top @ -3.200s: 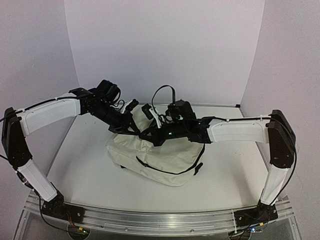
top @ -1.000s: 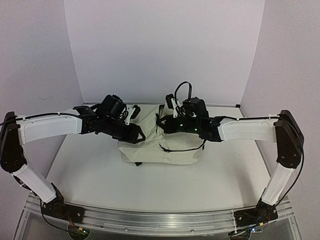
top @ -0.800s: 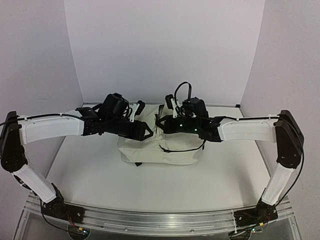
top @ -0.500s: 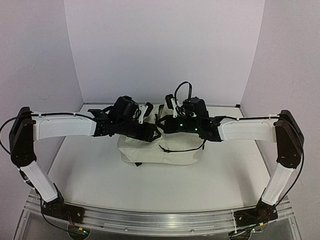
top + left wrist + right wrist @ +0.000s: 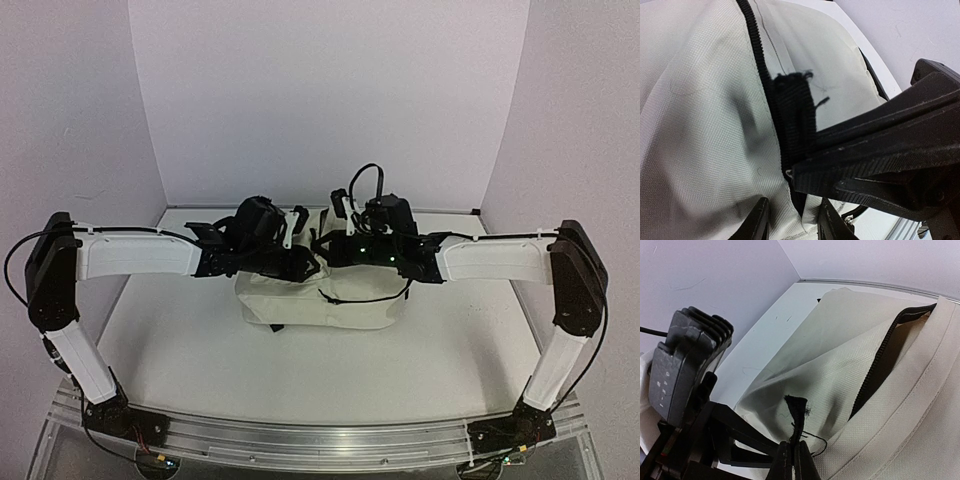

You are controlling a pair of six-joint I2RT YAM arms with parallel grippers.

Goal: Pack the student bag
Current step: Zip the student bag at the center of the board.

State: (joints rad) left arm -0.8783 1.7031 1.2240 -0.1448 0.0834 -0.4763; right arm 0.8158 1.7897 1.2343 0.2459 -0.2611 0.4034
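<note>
Top external view: the large cream fabric student bag (image 5: 335, 305) with black straps and zippers lies near the middle of the white desk (image 5: 180, 340), toward the back wall. Both arms reach in over its upper edge from either side. The left pincer (image 5: 308, 266) and the right pincer (image 5: 322, 247) meet just beside each other above the bag's top, almost touching.

Right wrist view: the right pincer's two fingers (image 5: 785, 460) are pressed together with no gap, and they clamp the lower end of a short, frayed black webbing tab (image 5: 797, 412). The tab stands upright out of the pinch, loose threads curling from it. Behind the tab the cream fabric spreads away, and a black zipper (image 5: 880, 360) runs along the edge of a dark gap in the bag. The body of the left pincer fills the lower left of this view, close against the bag.

Left wrist view: the left pincer's fingers (image 5: 760, 222) stand partly apart at the bottom edge. Cream fabric, the zipper line and the lower part of the black webbing tab lie between them. I cannot tell whether they actually pinch the fabric or only straddle it. The right pincer's black body crosses the lower right of this view, its tip at the tab.
</note>
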